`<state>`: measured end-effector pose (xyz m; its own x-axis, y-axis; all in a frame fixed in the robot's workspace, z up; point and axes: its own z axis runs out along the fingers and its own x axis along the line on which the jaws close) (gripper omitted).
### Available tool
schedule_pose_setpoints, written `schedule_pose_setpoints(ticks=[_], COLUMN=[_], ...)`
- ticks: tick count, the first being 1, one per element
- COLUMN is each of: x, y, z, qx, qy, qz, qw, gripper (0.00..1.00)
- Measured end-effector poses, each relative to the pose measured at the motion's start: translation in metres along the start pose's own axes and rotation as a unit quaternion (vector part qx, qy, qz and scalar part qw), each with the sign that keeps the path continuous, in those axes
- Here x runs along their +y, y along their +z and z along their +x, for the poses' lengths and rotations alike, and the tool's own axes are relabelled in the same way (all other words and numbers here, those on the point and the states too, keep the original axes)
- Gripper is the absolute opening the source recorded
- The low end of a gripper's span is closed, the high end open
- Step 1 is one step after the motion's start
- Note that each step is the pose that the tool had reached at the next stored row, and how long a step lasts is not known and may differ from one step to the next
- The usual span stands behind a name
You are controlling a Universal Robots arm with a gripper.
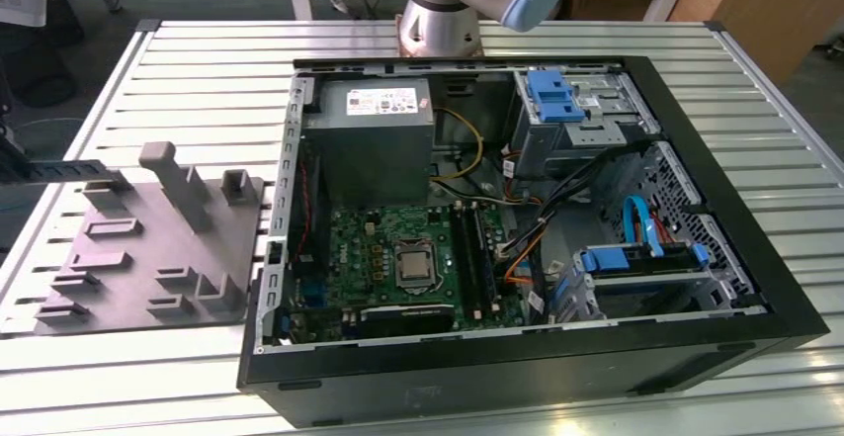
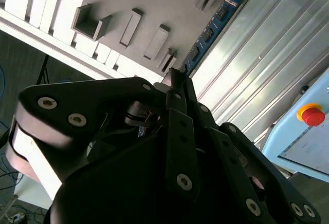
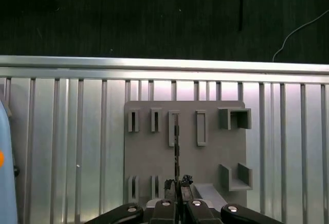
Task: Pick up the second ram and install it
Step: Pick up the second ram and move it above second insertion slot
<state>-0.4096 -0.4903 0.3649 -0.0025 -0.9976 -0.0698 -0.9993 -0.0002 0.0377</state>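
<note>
**Ram pinched, up off the tray**

Slatted table: gray holder tray by its edge on the exterior view's left, open computer case rightward. In the second wrist view the gripper pinches the second ram by one end, above the tray. Pick-up looks done; installing calls for squaring it over a motherboard slot.

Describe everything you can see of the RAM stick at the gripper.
The second ram is a long, thin blue-green board strip. The second wrist view shows a row of dark chips on its face. In the first wrist view it is edge-on, a narrow dark line. One end sits between the closed fingertips of the gripper, and the rest juts straight out beyond them. It seems to be held clear above the gray holder tray.
</note>
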Motion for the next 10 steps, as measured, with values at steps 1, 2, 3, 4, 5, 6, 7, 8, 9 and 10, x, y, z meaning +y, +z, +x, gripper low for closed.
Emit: schedule_pose_setpoints(ticks=[1, 2, 3, 4, 5, 6, 7, 8, 9, 10], x=[0.0001, 0.0001, 0.0002, 0.0003, 0.0003, 0.0004, 0.0005, 0.0005, 0.0006, 0.0007], y=[-0.002, -0.0037, -0.0054, -0.0071, -0.009, -0.0108, -0.0126, -0.0144, -0.0161, -0.0178], z=[-0.0001, -0.0003, -0.0004, -0.0005, -0.0006, -0.0008, -0.0009, -0.001, -0.0011, -0.0013], qx=[-0.0002, -0.0004, -0.0005, -0.0007, -0.001, -0.0012, -0.0013, -0.0014, -0.0014, -0.0015], qy=[0.0, 0.0, 0.0, 0.0, 0.0, 0.0, 0.0, 0.0, 0.0, 0.0], qz=[0.0, 0.0, 0.0, 0.0, 0.0, 0.0, 0.0, 0.0, 0.0, -0.0001], qw=[1.0, 1.0, 1.0, 1.0, 1.0, 1.0, 1.0, 1.0, 1.0, 1.0], gripper=[0.14, 0.14, 0.14, 0.14, 0.14, 0.14, 0.14, 0.14, 0.14, 0.14])
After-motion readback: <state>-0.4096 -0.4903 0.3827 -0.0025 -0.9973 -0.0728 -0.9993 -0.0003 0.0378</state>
